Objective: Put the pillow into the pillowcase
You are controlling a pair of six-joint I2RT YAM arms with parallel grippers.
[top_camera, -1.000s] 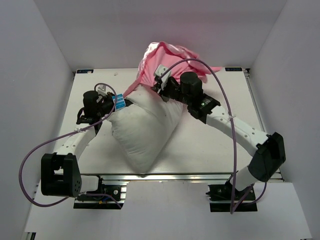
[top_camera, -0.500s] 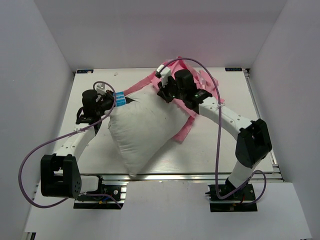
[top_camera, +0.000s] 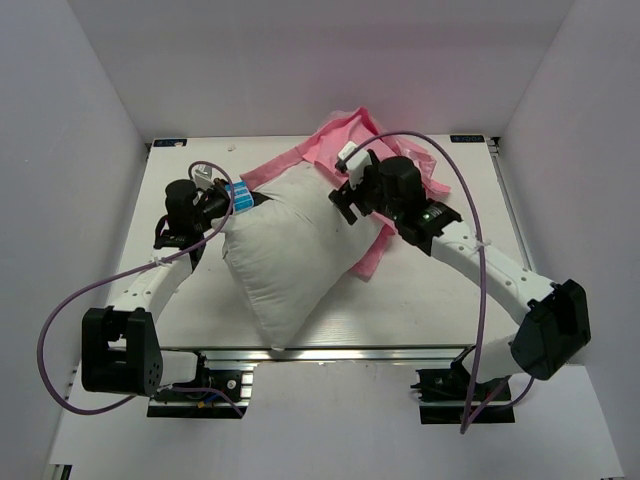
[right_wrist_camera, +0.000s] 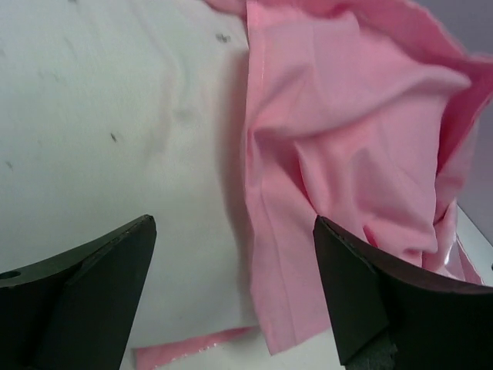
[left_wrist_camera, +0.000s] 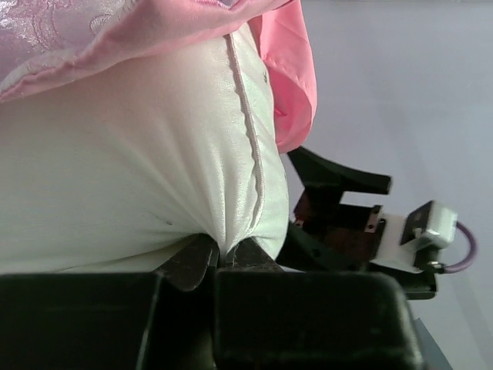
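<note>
Across the middle of the overhead frame, the pillow [top_camera: 290,255] lies slantwise on the bench [top_camera: 430,290], 1 corner pointing at the lower edge and its broad end toward upper centre. The pillowcase [top_camera: 340,135] is bunched at upper centre, touching that broad end. A pink strip runs along the pillow's upper-left edge and another down its right side. Most of the pillow is bare white. Whether any of it sits inside the opening cannot be told.

At centre left, the left arm [top_camera: 150,280] reaches the pillow's left corner. In its wrist view the left jaws are nearly closed, pinching a fold of the pillow [left_wrist_camera: 131,154] beside its piped seam. The pillowcase [left_wrist_camera: 293,77] drapes over the top and down the far side (the rose-patterned satin shows at upper left).

Right of centre, the right arm [top_camera: 500,275] curves in from the lower right, its head over the pillow's upper right part. The right jaws stand wide and hold nothing. In that wrist view the 2 fingers [right_wrist_camera: 100,270] frame the border where the speckled pillow [right_wrist_camera: 92,116] meets the matte folds of the pillowcase [right_wrist_camera: 339,139].
</note>
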